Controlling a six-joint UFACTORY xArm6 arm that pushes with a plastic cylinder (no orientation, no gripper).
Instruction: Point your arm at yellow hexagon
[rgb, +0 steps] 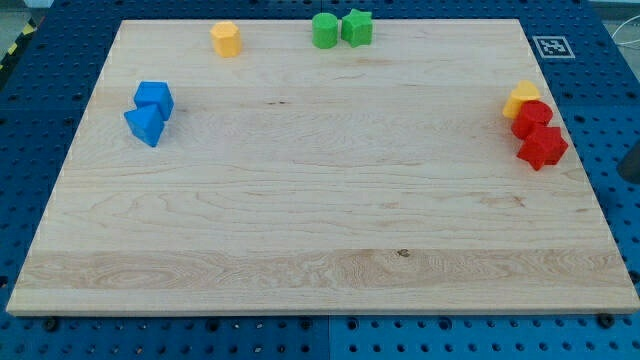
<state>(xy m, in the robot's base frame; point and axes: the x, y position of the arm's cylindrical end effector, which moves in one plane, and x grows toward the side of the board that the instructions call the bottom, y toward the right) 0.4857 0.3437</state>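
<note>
Up near the view's top, left of centre, the yellow hexagon (226, 39) stands alone on the wooden surface (320, 200): a short, chunky prism with a flat six-sided top, its yellow leaning toward orange, and nothing touching it. To its right along the same top edge sit two green blocks, a rounded green block (324, 30) and a green star-like block (357, 27), pressed side by side. At the view's left, a blue cube-like block (155, 98) touches a blue triangular block (145, 125) just below it. At the view's right edge, a second yellow block (520, 98), its shape hard to make out, leans against a red rounded block (532, 117), which in turn touches a red star-like block (542, 147). No container is present on the surface. My tip does not show anywhere in the camera view, so its position relative to the blocks cannot be told, and the view shows no fingers whose state could be told.
</note>
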